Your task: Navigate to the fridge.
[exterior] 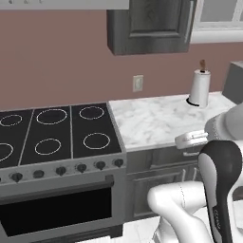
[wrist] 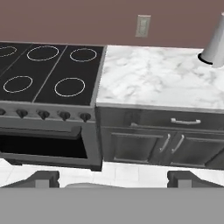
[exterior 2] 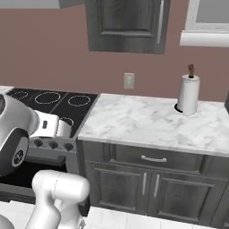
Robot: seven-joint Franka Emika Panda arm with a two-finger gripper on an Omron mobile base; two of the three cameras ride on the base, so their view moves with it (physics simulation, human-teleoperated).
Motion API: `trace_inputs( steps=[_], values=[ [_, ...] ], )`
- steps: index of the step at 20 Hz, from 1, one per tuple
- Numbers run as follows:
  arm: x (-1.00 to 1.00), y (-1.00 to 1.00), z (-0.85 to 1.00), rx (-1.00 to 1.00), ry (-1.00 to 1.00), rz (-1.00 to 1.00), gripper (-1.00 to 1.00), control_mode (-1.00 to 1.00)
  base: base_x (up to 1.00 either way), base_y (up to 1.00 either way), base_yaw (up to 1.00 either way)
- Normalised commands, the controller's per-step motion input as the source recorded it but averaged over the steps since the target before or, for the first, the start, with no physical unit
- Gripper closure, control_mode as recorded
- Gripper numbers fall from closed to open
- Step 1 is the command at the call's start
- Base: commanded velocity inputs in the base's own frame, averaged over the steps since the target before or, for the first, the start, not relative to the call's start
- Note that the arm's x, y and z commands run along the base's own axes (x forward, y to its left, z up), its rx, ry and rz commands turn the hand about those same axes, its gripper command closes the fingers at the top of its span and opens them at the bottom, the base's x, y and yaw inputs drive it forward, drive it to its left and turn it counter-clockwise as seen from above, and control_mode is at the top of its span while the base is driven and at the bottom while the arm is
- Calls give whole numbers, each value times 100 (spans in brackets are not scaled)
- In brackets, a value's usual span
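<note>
The fridge is out of view. My gripper (wrist: 116, 180) is held up in front of the base, facing a stove and a marble counter. Its two dark fingertips (wrist: 43, 178) stand far apart with nothing between them, so it is open. Below them in the hand view lies white tiled floor (wrist: 127, 173).
A black stove top (exterior: 52, 133) with an oven below is on the left. A marble counter (exterior 2: 147, 123) over dark cabinets (exterior 2: 152, 183) carries a paper towel roll (exterior 2: 188, 95). A wall outlet (exterior 2: 129, 80) and upper cabinet (exterior 2: 127, 24) sit above. A grey object (exterior: 235, 80) shows at the right edge.
</note>
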Motion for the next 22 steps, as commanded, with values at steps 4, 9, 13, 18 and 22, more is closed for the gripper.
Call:
trace_inputs(
  steps=[4,9,13,18,22],
  values=[
    [0,0,0,0,0,0,-100,100,0,100,0],
    [0,0,0,0,0,0,-100,100,0,100,0],
    [0,0,0,0,0,0,-100,100,0,100,0],
    [0,0,0,0,0,0,-100,100,0,100,0],
    [0,0,0,0,0,0,-100,100,0,100,0]
  ],
)
